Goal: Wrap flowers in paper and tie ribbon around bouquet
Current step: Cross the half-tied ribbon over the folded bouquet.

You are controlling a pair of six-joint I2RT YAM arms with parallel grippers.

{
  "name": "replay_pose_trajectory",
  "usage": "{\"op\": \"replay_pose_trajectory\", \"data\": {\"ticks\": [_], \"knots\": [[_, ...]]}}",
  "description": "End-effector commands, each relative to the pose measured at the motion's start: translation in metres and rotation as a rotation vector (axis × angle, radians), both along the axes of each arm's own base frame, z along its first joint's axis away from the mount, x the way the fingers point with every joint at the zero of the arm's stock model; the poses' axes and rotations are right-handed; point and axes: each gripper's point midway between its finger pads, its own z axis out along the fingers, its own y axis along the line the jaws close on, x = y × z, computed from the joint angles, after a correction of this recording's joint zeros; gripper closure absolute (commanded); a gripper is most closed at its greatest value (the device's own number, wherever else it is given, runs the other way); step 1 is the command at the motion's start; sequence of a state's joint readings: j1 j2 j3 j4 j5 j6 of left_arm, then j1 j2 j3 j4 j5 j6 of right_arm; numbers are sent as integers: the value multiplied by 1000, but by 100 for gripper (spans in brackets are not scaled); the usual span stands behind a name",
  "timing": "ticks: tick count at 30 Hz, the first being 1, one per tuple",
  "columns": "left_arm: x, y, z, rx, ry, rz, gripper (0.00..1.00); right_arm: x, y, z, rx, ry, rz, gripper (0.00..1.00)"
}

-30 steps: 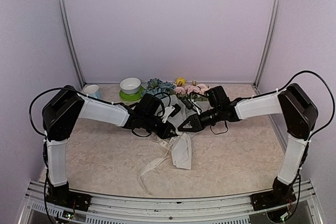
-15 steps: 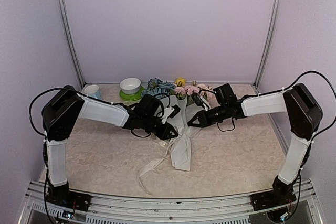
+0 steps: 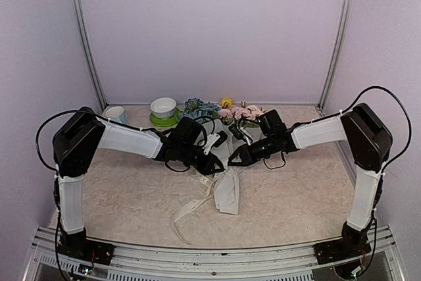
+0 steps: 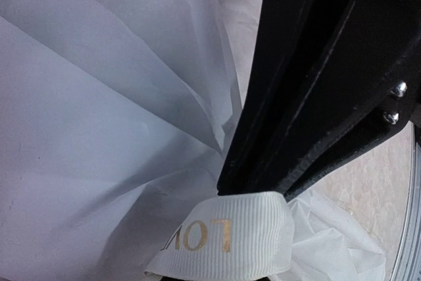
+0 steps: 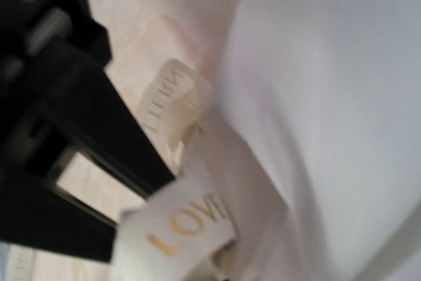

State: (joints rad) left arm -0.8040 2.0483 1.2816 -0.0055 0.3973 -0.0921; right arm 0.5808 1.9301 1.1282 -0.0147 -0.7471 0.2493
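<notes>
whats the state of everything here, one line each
left gripper, jaws shut on ribbon
right gripper, jaws seem shut on ribbon; blurred
ribbon, rest trailing on table
paper, crumpled cone, lying down
flowers, lying, heads out of paper
bowl, upright on plate
cup, upright

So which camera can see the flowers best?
The top external view. It alone shows the flowers: small blue, yellow and pink heads with green leaves at the far side of the table. The left wrist and right wrist views show no flowers at all, only white paper and the ribbon with its gold letters.
</notes>
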Motion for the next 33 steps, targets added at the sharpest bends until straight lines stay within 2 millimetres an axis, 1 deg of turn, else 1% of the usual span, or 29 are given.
{"op": "replay_pose_trajectory", "data": {"ticks": [1, 4, 8, 10, 14, 18, 19, 20, 22, 23, 25, 26, 28, 29, 33], "knots": [[3, -8, 19, -49, -28, -23, 87, -4, 16, 17, 102, -16, 83, 90], [5, -7, 20, -56, -27, -20, 92, -11, 20, 20, 132, -13, 120, 85], [6, -5, 19, -73, -20, -25, 99, -13, 22, 22, 150, -2, 138, 83], [5, -7, 23, -96, -21, -37, 100, -13, 23, 19, 149, 14, 140, 81], [3, -8, 32, -131, -40, -53, 100, -11, 23, 13, 133, 19, 126, 82], [-3, -10, 27, -134, -19, -82, 100, -8, 23, 11, 123, 13, 108, 80], [-4, -11, 25, -136, -14, -88, 100, -6, 22, 11, 119, 9, 101, 80], [-5, -11, 24, -138, -10, -91, 100, -6, 22, 10, 117, 8, 98, 83], [-6, -10, 22, -137, -4, -90, 100, -4, 22, 11, 116, 3, 88, 96], [-6, -9, 22, -135, -1, -89, 100, -3, 22, 12, 114, 1, 85, 100], [-5, -8, 22, -131, -6, -82, 99, -4, 20, 10, 102, 3, 80, 100], [-4, -6, 23, -129, -12, -75, 97, -4, 19, 10, 96, 2, 76, 100], [0, -2, 24, -119, -33, -52, 86, -5, 15, 10, 79, -3, 67, 100], [1, 0, 29, -117, -50, -45, 81, -4, 13, 11, 71, -9, 61, 100], [-1, 11, 39, -93, -120, -43, 64, 1, 1, 12, 32, -24, 13, 100]]}}
